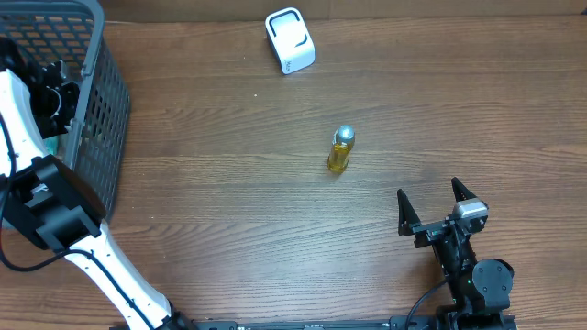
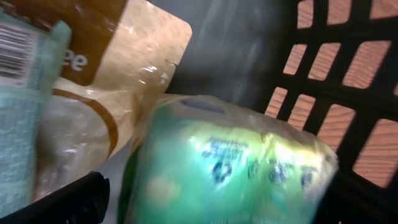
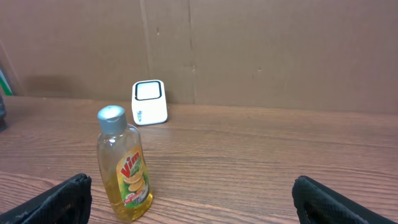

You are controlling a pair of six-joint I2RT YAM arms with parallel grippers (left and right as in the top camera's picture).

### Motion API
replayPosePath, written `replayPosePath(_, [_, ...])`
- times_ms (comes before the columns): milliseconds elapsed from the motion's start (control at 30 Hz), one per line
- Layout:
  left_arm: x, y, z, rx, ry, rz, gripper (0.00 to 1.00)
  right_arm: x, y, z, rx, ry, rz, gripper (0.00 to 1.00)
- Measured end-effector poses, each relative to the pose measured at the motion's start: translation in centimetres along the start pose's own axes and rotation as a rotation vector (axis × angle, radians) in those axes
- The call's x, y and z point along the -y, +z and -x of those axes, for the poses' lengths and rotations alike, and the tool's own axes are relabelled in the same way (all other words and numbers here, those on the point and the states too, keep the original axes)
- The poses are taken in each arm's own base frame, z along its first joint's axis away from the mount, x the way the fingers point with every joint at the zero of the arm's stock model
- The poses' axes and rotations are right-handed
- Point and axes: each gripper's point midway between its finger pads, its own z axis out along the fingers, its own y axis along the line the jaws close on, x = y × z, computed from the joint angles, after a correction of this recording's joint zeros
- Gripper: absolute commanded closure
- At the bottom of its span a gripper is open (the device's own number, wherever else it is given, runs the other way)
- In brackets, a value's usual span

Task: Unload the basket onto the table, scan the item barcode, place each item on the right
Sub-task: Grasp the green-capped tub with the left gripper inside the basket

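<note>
We see a yellow Vim bottle (image 3: 124, 171) upright on the wooden table (image 3: 267, 155), a white scanner (image 3: 150, 102) behind it, our right gripper (image 3: 189, 183) spread wide.

Basket (image 1: 101, 110) at the surface's (image 1: 229, 202) far left, packets (image 2: 230, 168) in it; scanner (image 1: 290, 40) far centre; bottle (image 1: 340, 150) mid-surface; right hand (image 1: 438, 203) near right.

Overhead top-down; left wrist close inside basket (image 2: 249, 50); right wrist low toward bottle (image 3: 124, 165)
</note>
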Motion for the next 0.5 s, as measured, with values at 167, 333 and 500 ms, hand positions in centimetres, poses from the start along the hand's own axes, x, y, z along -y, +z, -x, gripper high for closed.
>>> replayPosePath(167, [-0.5,1.6,-0.8,-0.033,0.001,0.025,0.13,0.0,0.0,0.0,0.000,0.000,0.000,0.00])
replayPosePath(333, [-1.4,2.8,-1.5,-0.059,-0.010,0.066,0.18,0.0,0.0,0.0,0.000,0.000,0.000,0.00])
replayPosePath(500, [-1.5,2.9,-1.5,-0.062,-0.008,0.087,0.15,0.0,0.0,0.0,0.000,0.000,0.000,0.00])
